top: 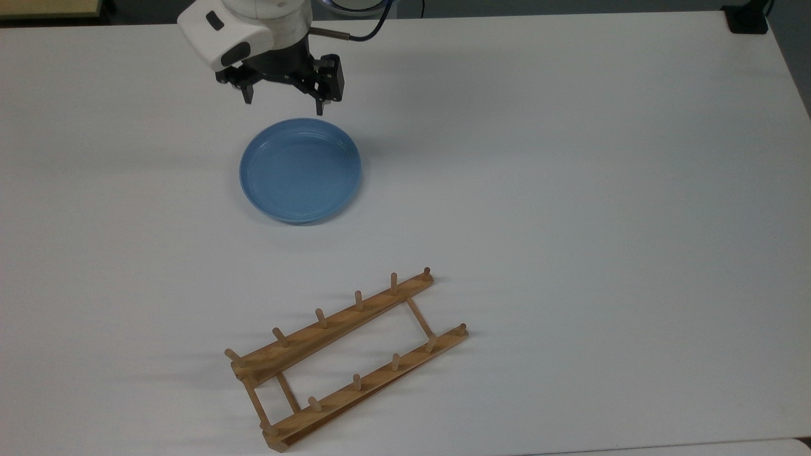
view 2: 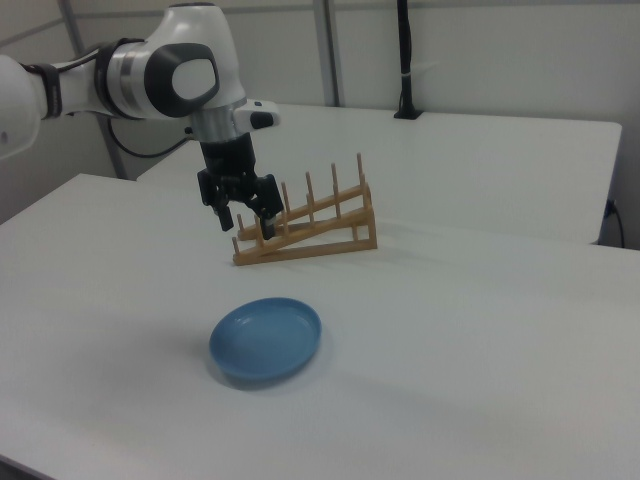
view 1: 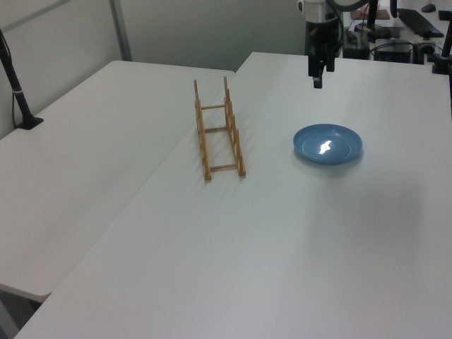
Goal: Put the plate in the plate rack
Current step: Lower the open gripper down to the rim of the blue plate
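Note:
The light-blue plate [top: 300,171] lies flat on the white table [top: 570,190], left of centre in the top view. My gripper [top: 284,105] hangs in the air just beyond the plate's far rim, open, with nothing between its fingers. The left view has the gripper [view 1: 317,81] above and behind the plate [view 1: 328,144]. Seen in the right view, the gripper [view 2: 247,227] is well above the plate [view 2: 266,338]. The wooden plate rack [top: 336,326] lies near the table's front edge in the top view, apart from the plate, pegs up and holding nothing.
A black clamp base [top: 747,19] sits at the table's far right corner in the top view. A second white table [view 1: 85,162] adjoins beside the rack [view 1: 216,129], with a black post [view 1: 18,92] on it. Cables and desk equipment [view 1: 395,42] lie behind the arm.

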You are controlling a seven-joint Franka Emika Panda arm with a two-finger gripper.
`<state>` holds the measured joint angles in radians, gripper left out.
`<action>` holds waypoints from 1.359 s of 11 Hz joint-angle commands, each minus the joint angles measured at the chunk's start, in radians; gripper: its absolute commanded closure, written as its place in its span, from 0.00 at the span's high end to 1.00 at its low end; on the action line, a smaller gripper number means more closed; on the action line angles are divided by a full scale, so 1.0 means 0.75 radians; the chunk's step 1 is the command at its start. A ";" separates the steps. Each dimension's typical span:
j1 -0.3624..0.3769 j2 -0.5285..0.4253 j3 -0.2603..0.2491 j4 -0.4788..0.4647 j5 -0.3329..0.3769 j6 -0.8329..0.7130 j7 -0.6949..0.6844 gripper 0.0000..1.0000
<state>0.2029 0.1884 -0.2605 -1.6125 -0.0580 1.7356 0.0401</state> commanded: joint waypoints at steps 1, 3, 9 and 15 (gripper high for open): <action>-0.007 0.082 -0.004 0.009 -0.013 0.065 -0.047 1.00; -0.017 0.149 -0.006 0.013 0.000 0.189 -0.045 1.00; -0.182 0.350 -0.009 0.009 0.081 0.198 -0.563 0.91; -0.207 0.452 -0.007 0.000 0.084 0.281 -0.665 0.54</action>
<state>0.0420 0.5148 -0.2621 -1.6107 -0.0088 1.9054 -0.4293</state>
